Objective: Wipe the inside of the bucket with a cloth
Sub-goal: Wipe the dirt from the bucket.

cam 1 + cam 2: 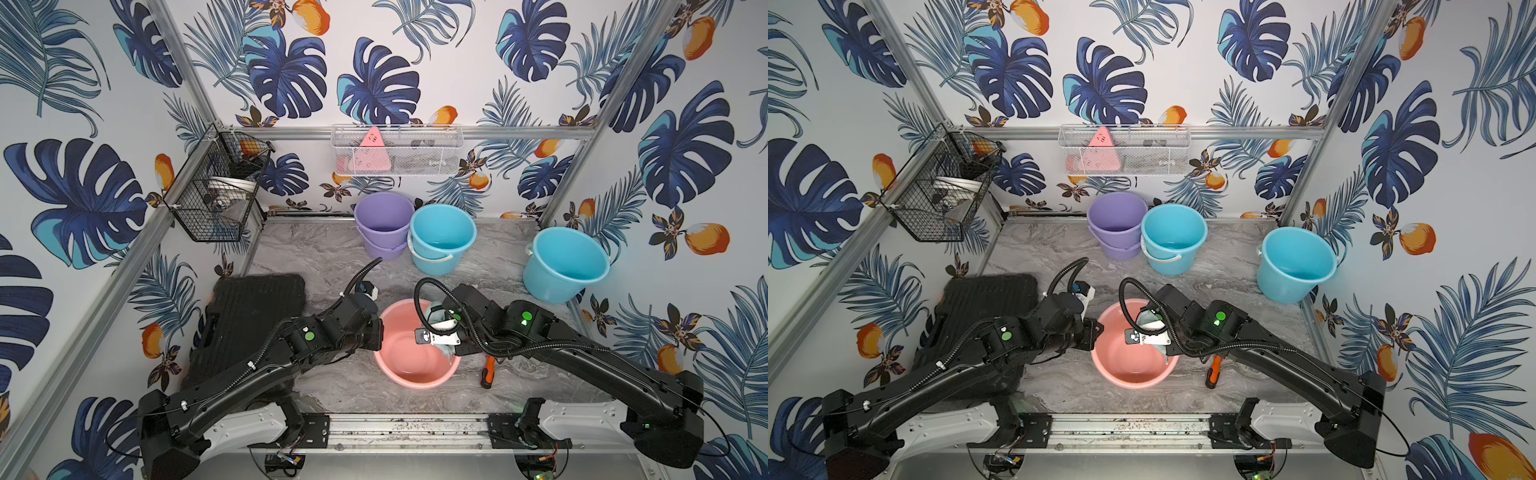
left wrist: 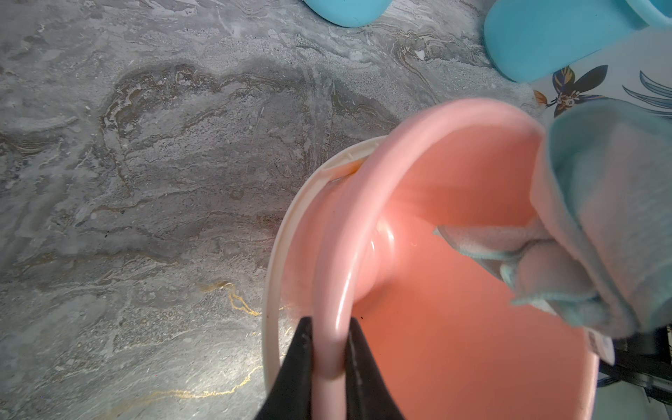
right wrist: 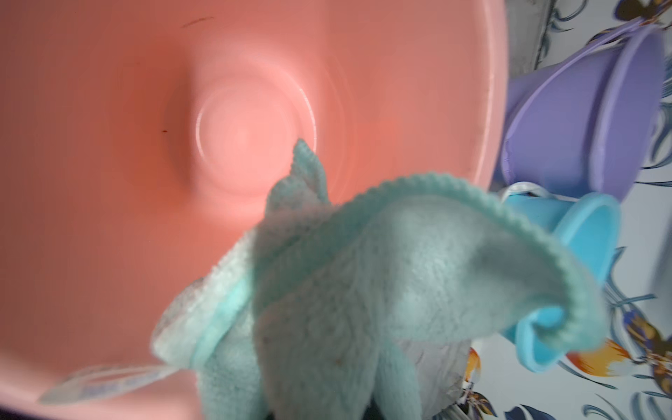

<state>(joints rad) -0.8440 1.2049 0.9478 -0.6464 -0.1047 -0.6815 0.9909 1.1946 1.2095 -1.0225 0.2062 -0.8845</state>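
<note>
pink bucket [image 1: 409, 361] sits near the front middle of the grey marble-look desk [image 1: 332, 257]. left fingers [image 2: 296, 367] are pinched on its rim, one inside and one outside, on the side facing the left arm. its cream handle [image 2: 287, 232] lies folded down against the outer wall.

the mint cloth [image 3: 382, 291] is bunched up and hangs inside the bucket on the opposite side, by the right arm, one corner pointing down toward the bottom. can't tell if it touches the wall. right fingers are buried under the cloth so you can't see them, but they're clamped on it, with the cloth bunching out around them.

writing-wise: the cloth's white tag [image 3: 105, 385] has some blue print, way too blurry to read. the pink triangle thing [image 1: 371, 153] in the white mesh basket [image 1: 432, 158] on the back wall has a few dark marks i can't make out either.

further back on the desk are a purple bucket [image 1: 384, 216] right beside a blue bucket [image 1: 442, 232], and another blue bucket [image 1: 565, 262] by the right wall. an orange-handled screwdriver [image 1: 488, 370] lies just beside the pink bucket.
</note>
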